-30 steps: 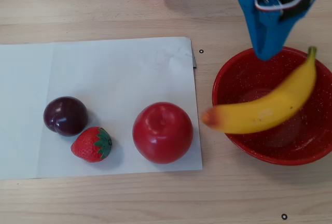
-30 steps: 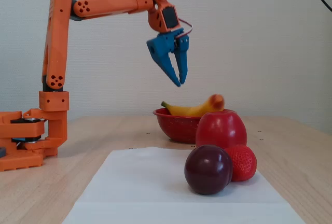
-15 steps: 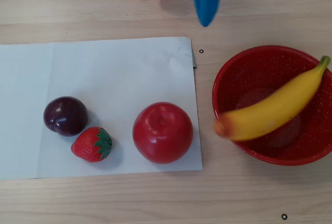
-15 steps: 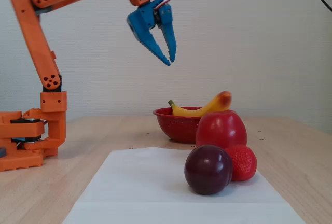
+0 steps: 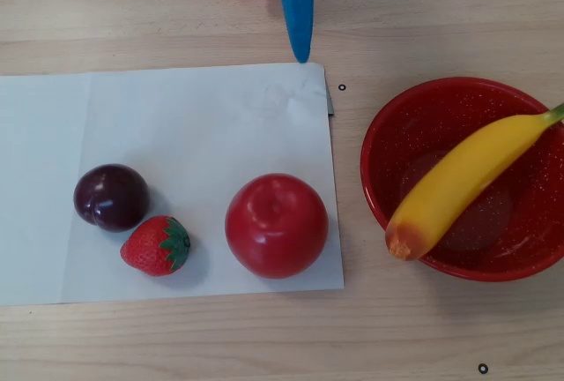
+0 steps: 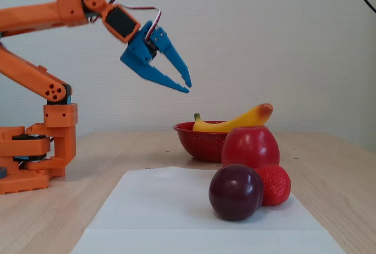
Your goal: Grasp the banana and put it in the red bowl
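The yellow banana (image 5: 463, 178) lies slantwise in the red bowl (image 5: 397, 125) at the right of the overhead view. Its orange blunt end sticks out over the near-left rim and its green stem reaches the right edge of the picture. In the fixed view the banana (image 6: 241, 120) rests on the bowl (image 6: 200, 145) behind the apple. My blue gripper (image 6: 188, 88) hangs in the air to the left of and above the bowl, empty, its tips almost together. In the overhead view only the gripper tip (image 5: 302, 50) shows at the top centre, well away from the bowl.
A white paper sheet (image 5: 194, 125) carries a red apple (image 5: 277, 225), a strawberry (image 5: 157, 245) and a dark plum (image 5: 111, 197). The orange arm base (image 6: 35, 154) stands at the left of the fixed view.
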You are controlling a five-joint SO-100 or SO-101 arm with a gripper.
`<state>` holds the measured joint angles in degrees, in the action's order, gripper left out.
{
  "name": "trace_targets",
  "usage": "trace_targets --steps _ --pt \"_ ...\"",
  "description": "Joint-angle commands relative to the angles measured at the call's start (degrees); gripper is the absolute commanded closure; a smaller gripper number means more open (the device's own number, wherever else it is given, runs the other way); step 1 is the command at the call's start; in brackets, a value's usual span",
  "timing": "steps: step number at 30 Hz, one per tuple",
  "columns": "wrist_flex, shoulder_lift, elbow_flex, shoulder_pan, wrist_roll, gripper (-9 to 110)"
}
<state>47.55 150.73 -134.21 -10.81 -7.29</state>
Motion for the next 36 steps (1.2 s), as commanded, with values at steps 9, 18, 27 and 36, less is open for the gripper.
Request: trace_targets --steps 9,18,27,36 --pt "-21.27 18.98 -21.27 3.78 -2.55 101" --pt "-31.46 31.03 -37.62 5.54 -3.34 101" --pt "-25.22 37.97 -45.62 5.01 -3.16 101" --pt "-9.49 37.97 -45.7 5.19 -3.52 101"
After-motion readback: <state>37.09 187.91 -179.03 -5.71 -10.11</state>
